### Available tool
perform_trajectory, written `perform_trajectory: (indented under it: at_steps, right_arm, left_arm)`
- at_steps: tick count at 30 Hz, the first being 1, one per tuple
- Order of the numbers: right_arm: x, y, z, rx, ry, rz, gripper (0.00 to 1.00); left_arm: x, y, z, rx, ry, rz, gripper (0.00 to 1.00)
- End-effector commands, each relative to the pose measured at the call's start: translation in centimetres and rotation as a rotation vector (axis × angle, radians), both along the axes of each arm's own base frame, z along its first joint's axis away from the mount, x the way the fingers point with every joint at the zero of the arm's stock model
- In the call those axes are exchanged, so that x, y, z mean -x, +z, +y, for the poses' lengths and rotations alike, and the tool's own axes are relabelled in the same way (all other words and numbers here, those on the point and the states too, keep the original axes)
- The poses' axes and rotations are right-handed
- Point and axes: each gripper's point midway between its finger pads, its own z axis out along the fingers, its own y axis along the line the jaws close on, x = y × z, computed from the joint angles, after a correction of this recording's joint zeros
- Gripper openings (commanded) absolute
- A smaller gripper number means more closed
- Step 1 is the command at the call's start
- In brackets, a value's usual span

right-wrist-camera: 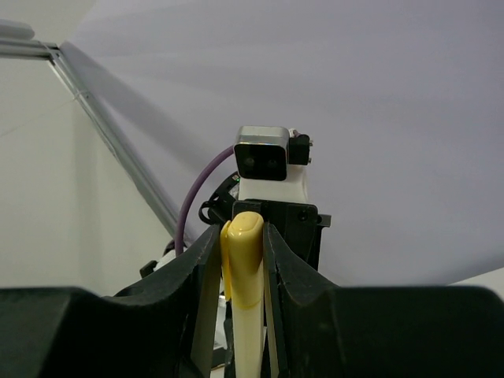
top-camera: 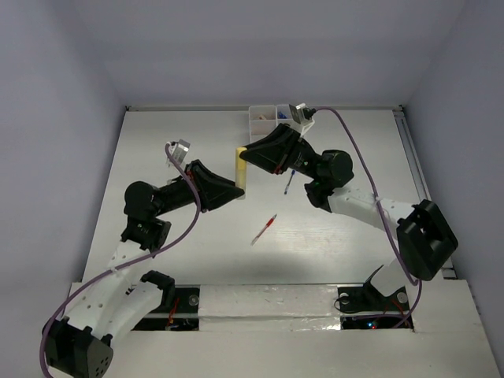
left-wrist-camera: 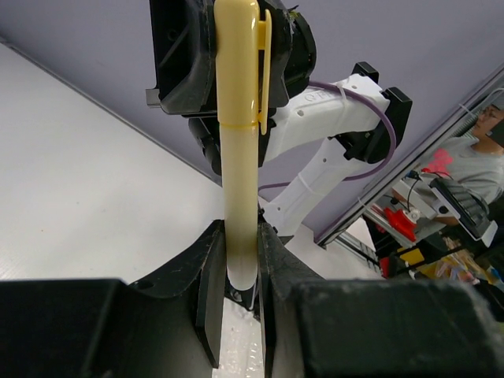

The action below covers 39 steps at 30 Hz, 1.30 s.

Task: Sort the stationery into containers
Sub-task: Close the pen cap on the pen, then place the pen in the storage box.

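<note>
The left pincer is clenched on the yellow marker. Its two fingers press against the plain lower end of the barrel from either side. The right pincer is clenched on the same marker at the opposite end, which carries the cap and pocket clip. The marker therefore spans straight between the two pincers, each holding one end.

In the top external view the two arms meet near the middle of the table, slightly toward the far edge. The marker lies lengthwise between their tips, just in front of the organizer tray. How high the marker sits above the table cannot be determined.

The organizer tray stands at the far edge of the table. The right arm partly covers it. Small items are visible in its exposed compartments, but they are too small to identify.

A red pen lies diagonally on the table, nearer the arm bases and well apart from both pincers. A blue pen lies on the table beside the right arm, its far end hidden beneath that arm.
</note>
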Motion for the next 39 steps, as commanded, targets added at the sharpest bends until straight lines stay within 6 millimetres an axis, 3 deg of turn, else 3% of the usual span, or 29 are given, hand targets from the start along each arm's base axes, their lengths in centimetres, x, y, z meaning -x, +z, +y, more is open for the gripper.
perform_trajectory:
  at_steps: [1,7,8,15,18,26,28,31,32,33,34,35,38,39]
  right_arm:
    - [3.6,-3.7,1.3,0.138,0.116,-0.068,0.0]
    - [4.6,-7.4,2.8,0.274,0.139,-0.005,0.0]
    - [4.9,-8.9,3.2,0.316,0.145,0.03,0.0]
    - [6.7,-14.7,3.7,0.431,0.16,0.109,0.0]
    - [7.6,-16.3,3.7,0.447,0.176,0.135,0.0]
    - [8.6,-18.1,3.6,0.48,0.188,0.161,0.0]
    - [8.3,-17.5,3.4,0.464,0.161,0.156,0.0]
    - [7.2,-15.6,3.6,0.44,0.089,0.129,0.0]
    - [6.3,-15.4,3.5,0.45,0.056,0.139,0.0]
    - [5.4,-14.0,3.7,0.426,0.006,0.119,0.0]
    - [3.1,-12.7,3.3,0.412,-0.079,0.128,0.0]
    - [2.3,-12.8,3.0,0.416,-0.109,0.144,0.0]
    - [-1.0,-10.2,1.9,0.356,-0.217,0.16,0.0]
    - [-3.0,-9.7,1.0,0.332,-0.26,0.198,0.0]
  left_arm:
    - [0.7,8.5,1.6,0.157,0.095,-0.25,0.0]
    - [0.9,10.6,1.8,0.16,0.112,-0.297,0.0]
    - [0.8,10.6,1.8,0.152,0.115,-0.292,0.0]
    - [1.0,13.0,1.9,0.159,0.128,-0.341,0.0]
    - [1.0,13.9,2.1,0.163,0.141,-0.353,0.0]
    - [0.8,15.0,2.1,0.179,0.144,-0.365,0.0]
    - [0.7,14.7,2.0,0.179,0.143,-0.352,0.0]
    - [-0.2,12.7,1.8,0.146,0.157,-0.306,0.0]
    - [-1.1,11.3,1.6,0.111,0.168,-0.255,0.0]
    - [-1.7,9.7,1.4,0.078,0.174,-0.219,0.0]
    - [-2.4,7.4,1.2,0.029,0.184,-0.173,0.05]
    - [-2.5,6.9,1.2,0.013,0.19,-0.168,0.1]
    - [-3.6,2.4,1.5,-0.091,0.242,-0.093,0.22]
    - [-3.9,0.8,1.6,-0.125,0.256,-0.066,0.29]
